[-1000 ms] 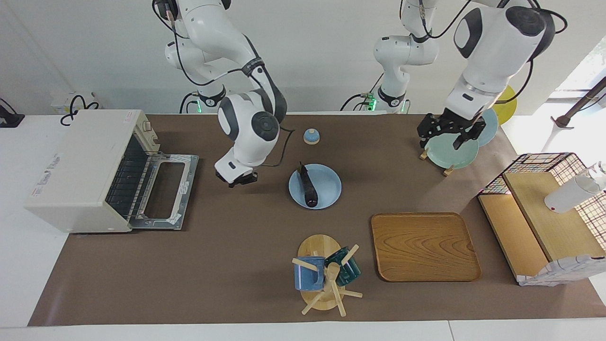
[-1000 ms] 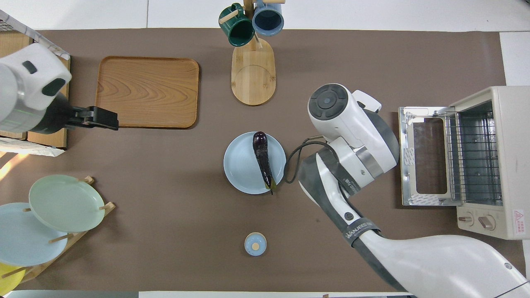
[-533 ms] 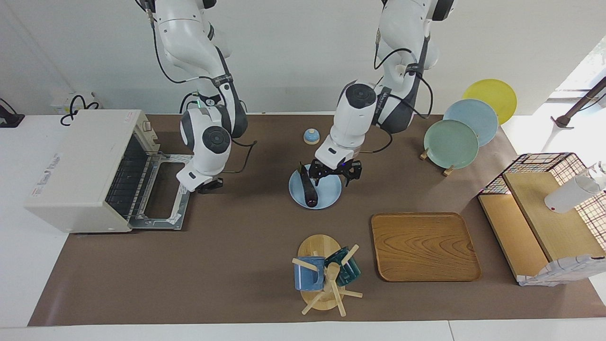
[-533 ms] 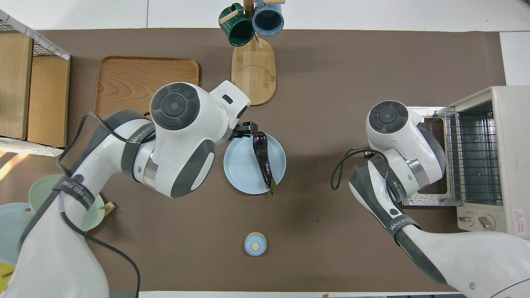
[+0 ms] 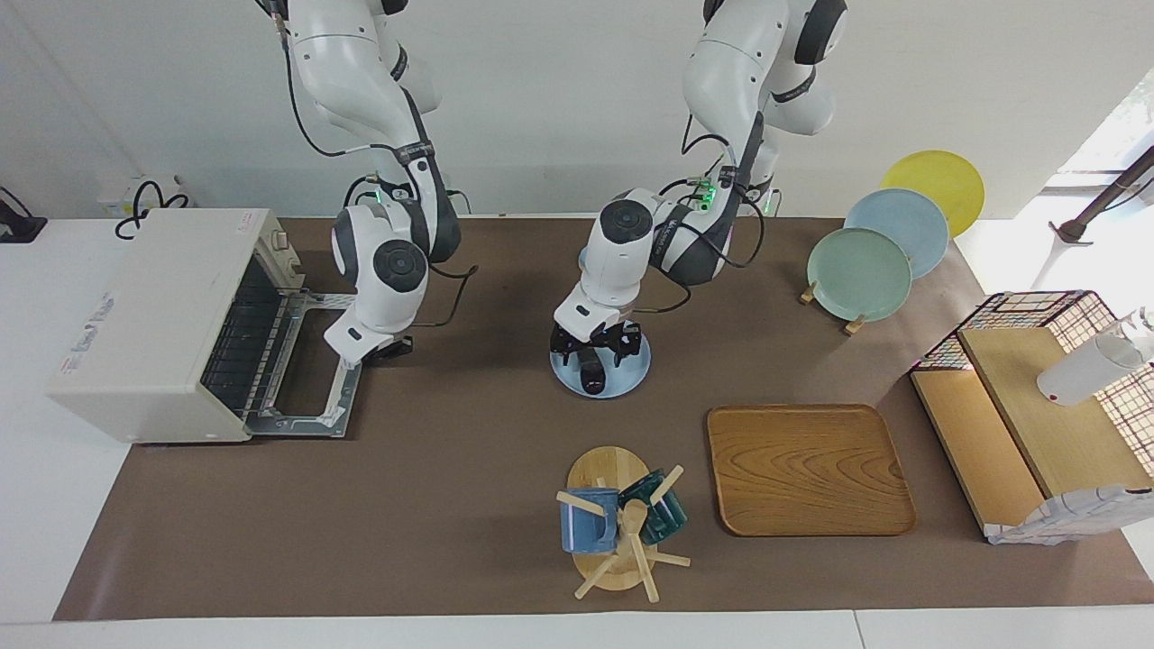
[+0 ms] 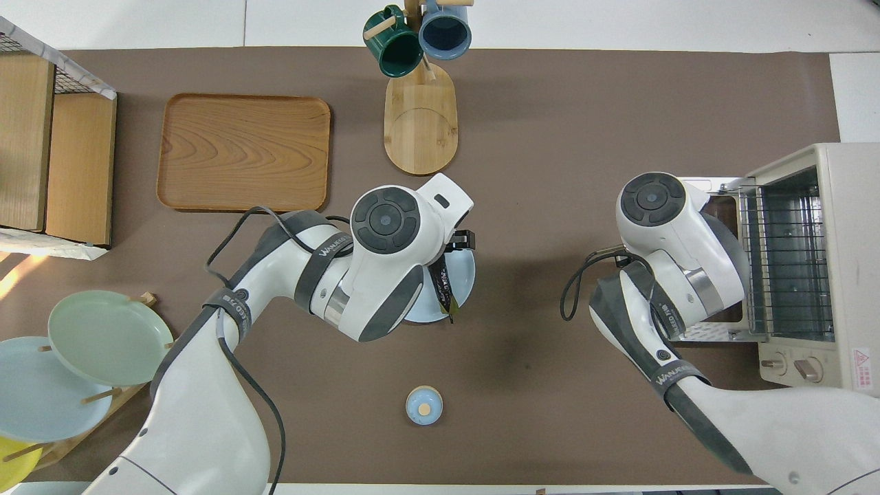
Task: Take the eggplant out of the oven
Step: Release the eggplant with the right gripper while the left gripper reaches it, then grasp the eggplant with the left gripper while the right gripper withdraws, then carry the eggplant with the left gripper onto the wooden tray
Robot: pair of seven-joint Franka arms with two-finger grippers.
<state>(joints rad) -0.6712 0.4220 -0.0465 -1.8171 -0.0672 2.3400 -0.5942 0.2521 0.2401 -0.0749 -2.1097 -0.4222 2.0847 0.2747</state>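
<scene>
Purple-black, the eggplant (image 5: pixel 590 371) lies on the pale blue plate (image 5: pixel 632 371) under my left gripper (image 5: pixel 590 345), already out of the oven (image 5: pixel 149 324). My left fingers straddle it; they are open and do not grip it yet. If I close off-centre, the slim body could roll off the plate, or the plate could skid. My right gripper (image 5: pixel 383 347) hangs low, just off the outer edge of the oven's open door (image 5: pixel 311 365), its fingers unreadable. Beside the plate sit a small bell (image 6: pixel 423 405), the mug rack (image 5: pixel 618 532) and a wooden tray (image 5: pixel 807 469); none blocks me.
</scene>
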